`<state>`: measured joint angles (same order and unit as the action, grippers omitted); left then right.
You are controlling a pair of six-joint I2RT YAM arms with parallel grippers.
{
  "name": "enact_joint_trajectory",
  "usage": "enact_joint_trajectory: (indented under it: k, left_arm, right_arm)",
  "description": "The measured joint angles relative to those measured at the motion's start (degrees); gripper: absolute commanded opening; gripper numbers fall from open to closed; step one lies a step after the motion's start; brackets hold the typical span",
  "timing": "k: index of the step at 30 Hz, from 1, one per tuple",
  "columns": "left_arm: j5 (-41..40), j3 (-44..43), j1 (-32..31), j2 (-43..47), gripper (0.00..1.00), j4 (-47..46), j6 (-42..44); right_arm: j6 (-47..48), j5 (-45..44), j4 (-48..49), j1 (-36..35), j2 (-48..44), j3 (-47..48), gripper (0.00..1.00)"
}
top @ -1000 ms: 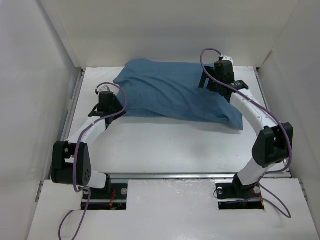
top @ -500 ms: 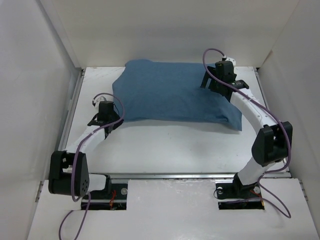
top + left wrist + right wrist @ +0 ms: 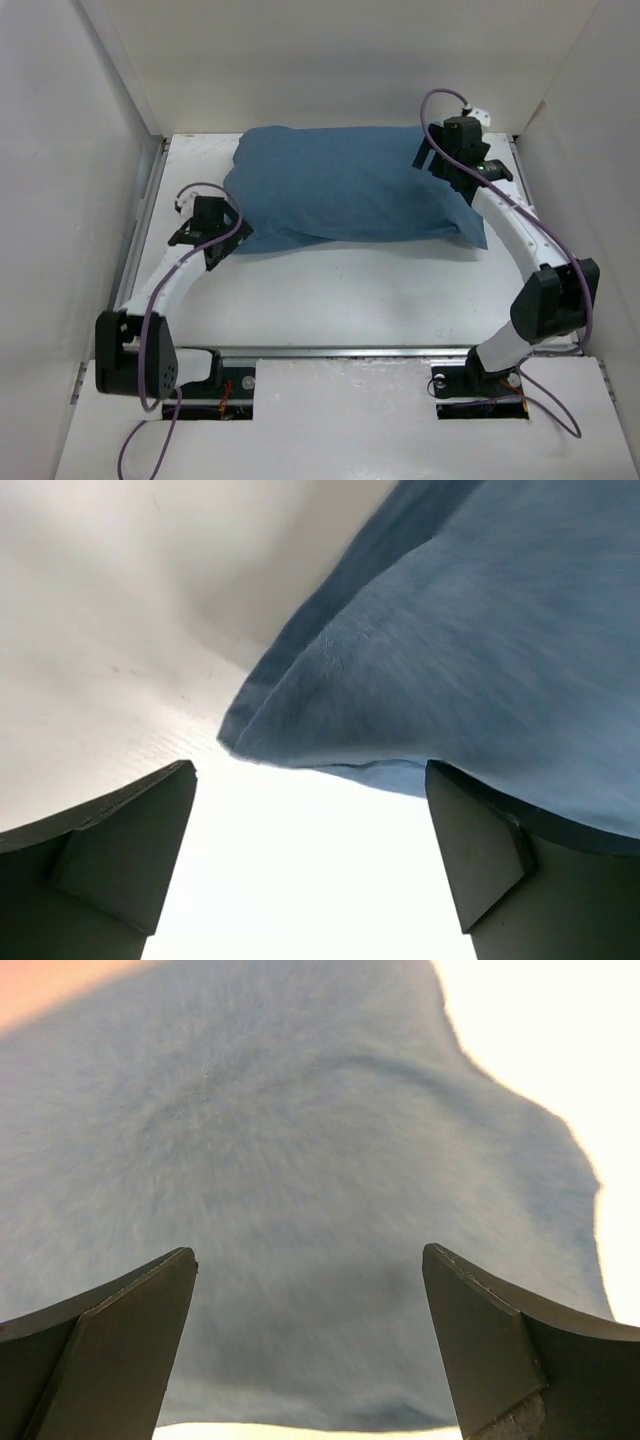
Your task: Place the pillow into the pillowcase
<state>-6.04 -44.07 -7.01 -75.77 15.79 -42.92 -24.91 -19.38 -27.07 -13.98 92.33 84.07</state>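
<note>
One plump pillowcase (image 3: 350,190), left gripper (image 3: 310,766) spread, right gripper (image 3: 308,1250) spread

The whole table (image 3: 350,290) is seen from above and behind by the top external camera, at a distance, with the arm bases along the bottom of the frame. The left wrist view is taken low and very near, past the left gripper (image 3: 310,770), towards the pillowcase (image 3: 480,660) at upper right. The right wrist view, past the right gripper (image 3: 310,1252), is nearly filled by the same cloth. The pillowcase is shared by all three views.
</note>
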Motion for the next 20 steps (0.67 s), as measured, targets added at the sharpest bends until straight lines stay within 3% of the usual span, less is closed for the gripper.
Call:
enact_joint_trajectory:
  k: [10,20]
  left_arm:
    - [-12.24,-14.97,0.00,20.09,1.00,6.71,0.17]
    - [-15.06,-15.76,0.11,22.05,1.00,8.94,1.33]
  right_arm:
    - [-2.80,-4.24,0.26,7.61,-13.44,1.81,1.00]
    - [-2.86,-3.56,2.25,7.23,-17.38,-2.54,1.00]
